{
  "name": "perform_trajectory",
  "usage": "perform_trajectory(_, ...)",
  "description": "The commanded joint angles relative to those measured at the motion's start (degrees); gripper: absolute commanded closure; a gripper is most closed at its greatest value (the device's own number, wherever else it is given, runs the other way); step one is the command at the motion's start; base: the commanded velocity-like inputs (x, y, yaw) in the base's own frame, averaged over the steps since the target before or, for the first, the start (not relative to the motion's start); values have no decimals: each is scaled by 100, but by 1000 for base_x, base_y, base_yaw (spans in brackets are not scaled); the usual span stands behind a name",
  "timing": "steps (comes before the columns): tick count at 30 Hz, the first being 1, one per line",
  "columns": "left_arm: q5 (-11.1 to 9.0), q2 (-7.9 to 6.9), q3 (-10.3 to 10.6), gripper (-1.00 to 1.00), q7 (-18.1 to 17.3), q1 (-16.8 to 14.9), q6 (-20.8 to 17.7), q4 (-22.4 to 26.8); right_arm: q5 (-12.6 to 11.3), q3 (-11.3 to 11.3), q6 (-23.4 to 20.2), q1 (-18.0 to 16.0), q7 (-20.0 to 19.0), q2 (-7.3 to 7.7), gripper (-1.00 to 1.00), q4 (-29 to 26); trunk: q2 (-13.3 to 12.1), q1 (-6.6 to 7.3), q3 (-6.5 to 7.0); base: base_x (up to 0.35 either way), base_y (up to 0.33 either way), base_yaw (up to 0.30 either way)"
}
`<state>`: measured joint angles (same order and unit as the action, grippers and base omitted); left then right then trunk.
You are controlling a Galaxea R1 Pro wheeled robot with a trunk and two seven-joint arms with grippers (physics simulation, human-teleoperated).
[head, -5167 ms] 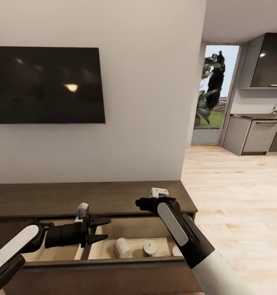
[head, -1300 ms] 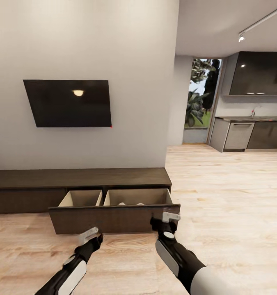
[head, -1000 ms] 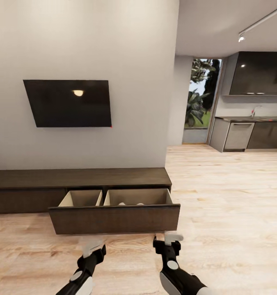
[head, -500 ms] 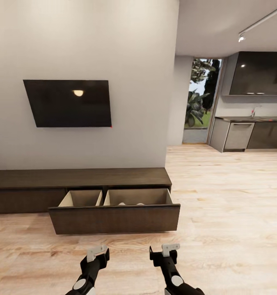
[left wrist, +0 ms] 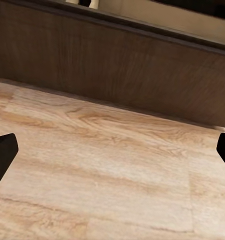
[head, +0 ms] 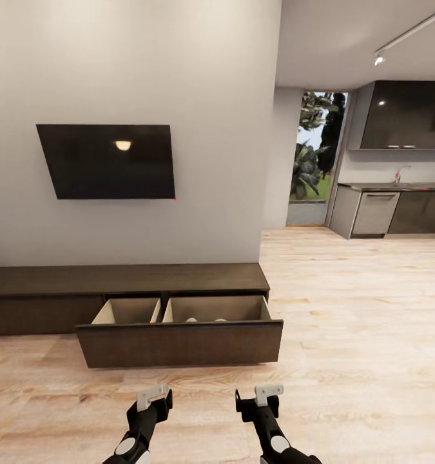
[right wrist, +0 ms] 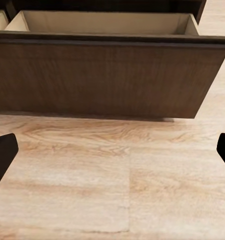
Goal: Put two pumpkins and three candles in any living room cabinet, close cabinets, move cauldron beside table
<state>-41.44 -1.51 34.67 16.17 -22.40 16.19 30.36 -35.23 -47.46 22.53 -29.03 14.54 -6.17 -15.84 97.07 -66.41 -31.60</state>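
The long low dark-brown cabinet stands against the wall under the TV. Its wide right drawer is pulled out. Pale tops of two candles peek over the drawer front. My left gripper and right gripper hang low over the floor, a short way in front of the drawer and apart from it. Each wrist view shows fingertips spread wide with nothing between them: left gripper, right gripper, both facing the drawer front. Pumpkins, cauldron and table are out of view.
A black TV hangs on the wall above the cabinet. Light wood floor stretches right towards a kitchen with dark cupboards and a grey dishwasher. A glass door with plants lies beyond the wall corner.
The view has pulled back from the cabinet since the earliest frame. Both arms have dropped and drawn in towards me. Over the last half second almost nothing moved.
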Motion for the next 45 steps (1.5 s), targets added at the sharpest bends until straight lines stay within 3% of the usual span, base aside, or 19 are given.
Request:
perform_trajectory(1,-39,-7,49,-100,44,-7,25,7,-39,-44,20,-6,34,1,-100,2,45,-22,-25,0,0,0)
perform_trajectory(23,-30,-11,57,-100,35,-5,25,5,-54,-28,90,-6,31,12,-100,14,927,-505,-420,0,0,0)
perform_trajectory(32,-30,-15,58,-100,35,-6,25,16,-432,-27,366,-6,-63,26,-100,202,1288,-703,-581,0,0,0)
perform_trajectory(45,2,-18,100,-100,-7,30,58,-3,-474,-27,300,-7,-92,-1,-100,344,1768,-966,-796,0,0,0)
